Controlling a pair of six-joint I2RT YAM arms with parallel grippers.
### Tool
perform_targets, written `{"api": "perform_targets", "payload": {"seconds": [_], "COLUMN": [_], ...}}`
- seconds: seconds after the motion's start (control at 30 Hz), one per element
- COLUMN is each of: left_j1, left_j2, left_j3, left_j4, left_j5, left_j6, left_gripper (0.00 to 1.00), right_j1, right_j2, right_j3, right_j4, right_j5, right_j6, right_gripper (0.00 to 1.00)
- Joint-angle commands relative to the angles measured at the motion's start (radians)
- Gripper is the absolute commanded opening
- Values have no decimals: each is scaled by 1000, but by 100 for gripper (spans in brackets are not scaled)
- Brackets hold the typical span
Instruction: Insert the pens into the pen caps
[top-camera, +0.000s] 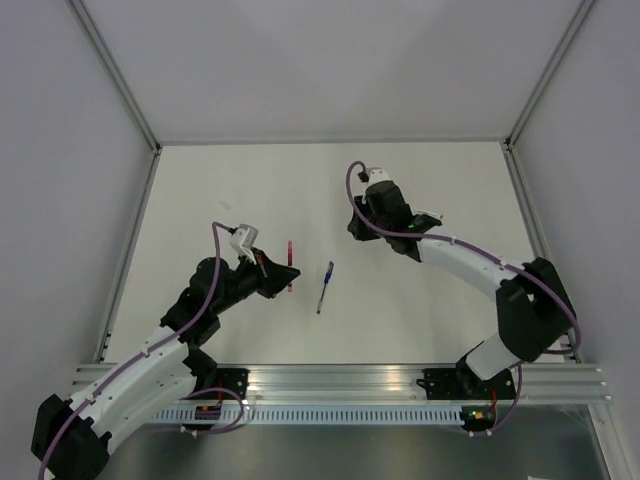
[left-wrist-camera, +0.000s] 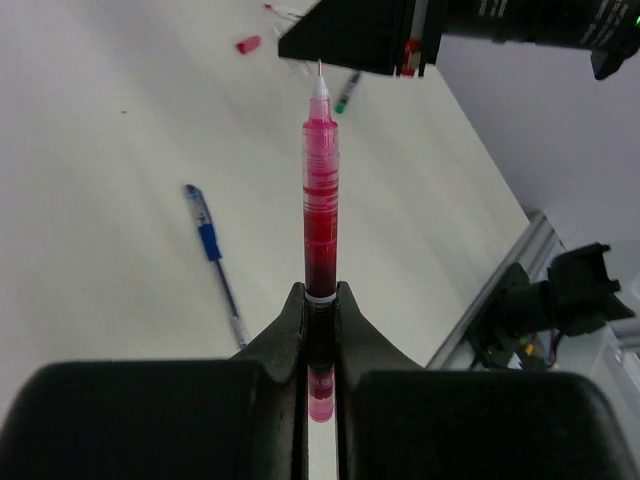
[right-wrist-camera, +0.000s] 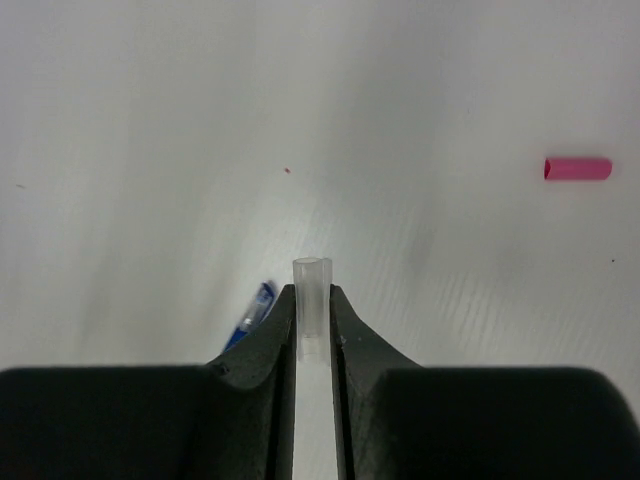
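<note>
Clamps light, stiff, slick-looking red pen (left-wrist-camera: 320, 180) near its tail with left gripper (left-wrist-camera: 320, 290), pinches tiny clear cap (right-wrist-camera: 310, 270) in right gripper (right-wrist-camera: 311, 293); likely twists if held off-centre.

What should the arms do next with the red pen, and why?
Probably raise the clear tube and aim its open end at the tip of the red pen. The right fingers are shut on the tube, and the left fingers clamp the pen with its tip bare. The pink cap lies loose on the table and is perhaps the truer match.
</note>
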Motion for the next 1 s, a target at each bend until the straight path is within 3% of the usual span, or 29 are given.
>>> {"api": "perform_targets", "payload": {"seconds": [0.0, 0.13, 0.27, 0.6, 0.73, 0.97], "left_j1": [-2, -2, -2, -2, -2, -2], "left_j2": [-17, -49, -97, -230, -207, -226], "left_j3": [24, -13, -33, -67, -70, -94], "left_j4": [182, 309, 348, 374, 404, 492], "left_j5": [234, 396, 433, 447, 475, 522], "left_j6": [12, -34, -43, -48, -63, -112], "left_gripper": [2, 2, 2, 2, 2, 2], "right_j1": [1, 32, 60, 103, 117, 150], "right_j2": [-172, -298, -437, -684, -708, -541], "right_j3": [-53, -154, -215, -320, -381, -422], "right_j4": [172, 335, 460, 614, 734, 1222], "right_j5": [-103, -300, -462, -570, -564, -535], "right_j6": [101, 182, 175, 53, 119, 280], "right_gripper": [0, 0, 0, 0, 0, 0]}}
